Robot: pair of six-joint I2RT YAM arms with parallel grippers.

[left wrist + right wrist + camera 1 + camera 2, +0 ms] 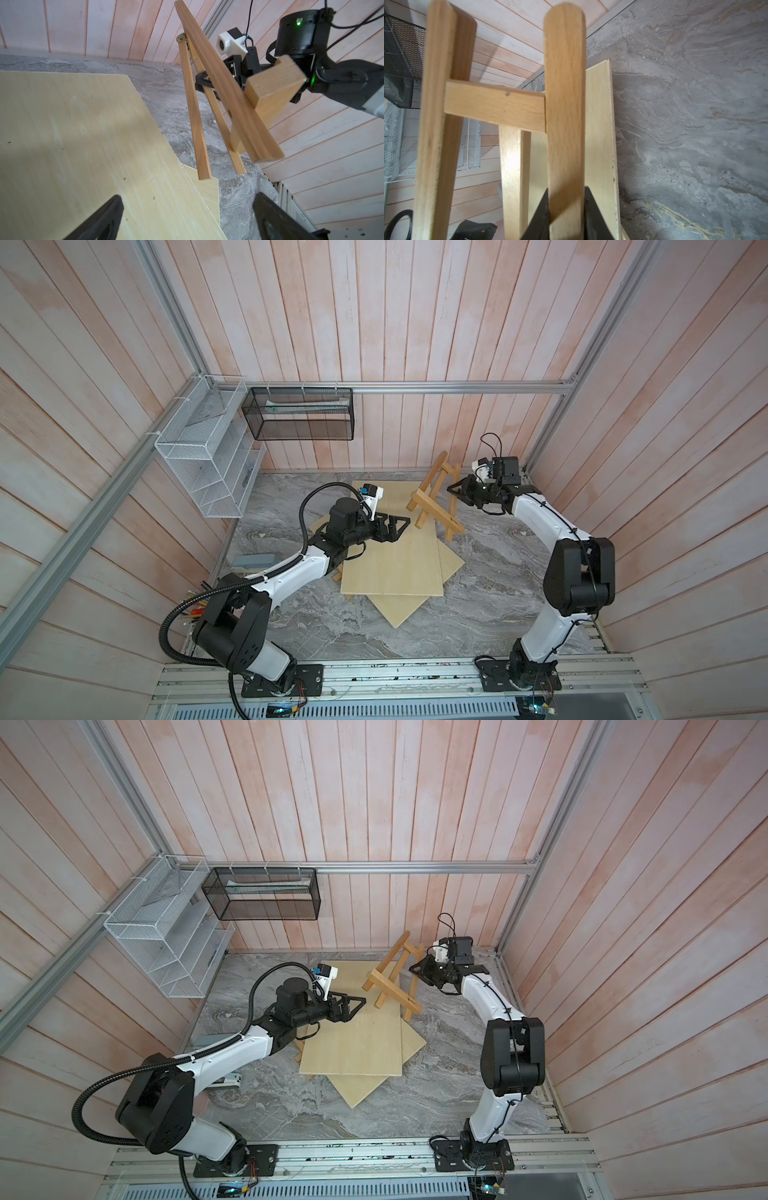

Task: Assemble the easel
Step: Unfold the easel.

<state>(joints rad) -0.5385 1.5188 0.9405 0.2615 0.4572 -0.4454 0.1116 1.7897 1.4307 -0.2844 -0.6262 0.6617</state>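
Now the right gripper [454,489] is clenched on one leg of the easel [434,512], which leans tilted right of centre in both top views, over the far edge of the boards [390,568]. The left gripper [402,526] gapes empty nearby. The danger: a one-leg pinch may let the frame twist, or the hinged leg swing and snag a board.

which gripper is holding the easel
The right gripper, shut on a leg of the easel; the left gripper hangs open above the plywood boards, empty.
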